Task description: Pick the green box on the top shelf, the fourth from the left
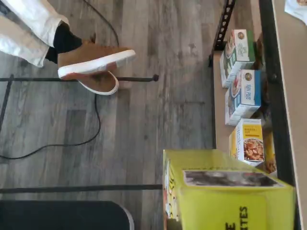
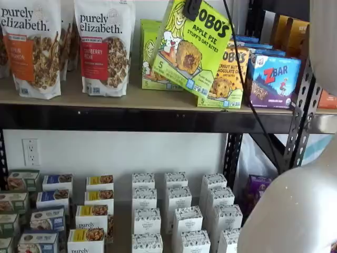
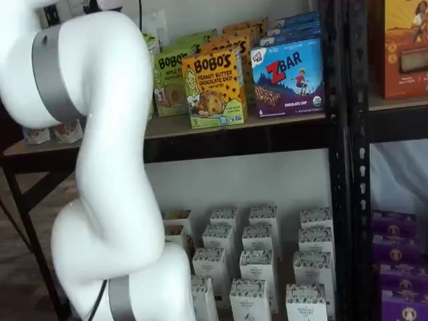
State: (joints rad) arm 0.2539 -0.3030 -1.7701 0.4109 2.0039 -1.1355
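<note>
– Fingers (image 2: 191, 8) first: what do they have?

– They are clamped on the upper edge of the green box (image 2: 190, 48). Only one black finger shows, at the view's top edge; its mate is hidden behind the carton.

– Where does that box sit?

– It hangs in front of the top shelf (image 2: 131, 119), tilted, with its top leaning toward 1 o'clock and its lowest corner pointing to 6 o'clock, low over the tan surface (image 2: 131, 98). I cannot tell whether that corner touches the board. In the wrist view the same box (image 1: 225, 196) fills the near corner, with grey floor planks (image 1: 144, 105) beyond it.

– What crowds its edges?

– At 9 o'clock a second green carton (image 2: 148, 52) stands just behind its left edge. At 4 o'clock the yellow-orange box (image 2: 227, 74) is overlapped by its right edge. Further toward 3 o'clock stands a blue box (image 2: 274, 79). Two granola bags (image 2: 105, 47) stand well off at 9 o'clock.

– Any open room?

– Below the black rail, toward 6 o'clock, bare wall runs down to the rows of small white boxes (image 2: 179, 211). A black cable (image 2: 247, 95) drops along the box's right side toward 5 o'clock, near the black upright (image 2: 300, 121), and the white arm (image 2: 295, 211) fills the 5 o'clock corner.

– Anything on the floor?

– A tan shoe (image 1: 93, 60), well apart from the box.
</note>
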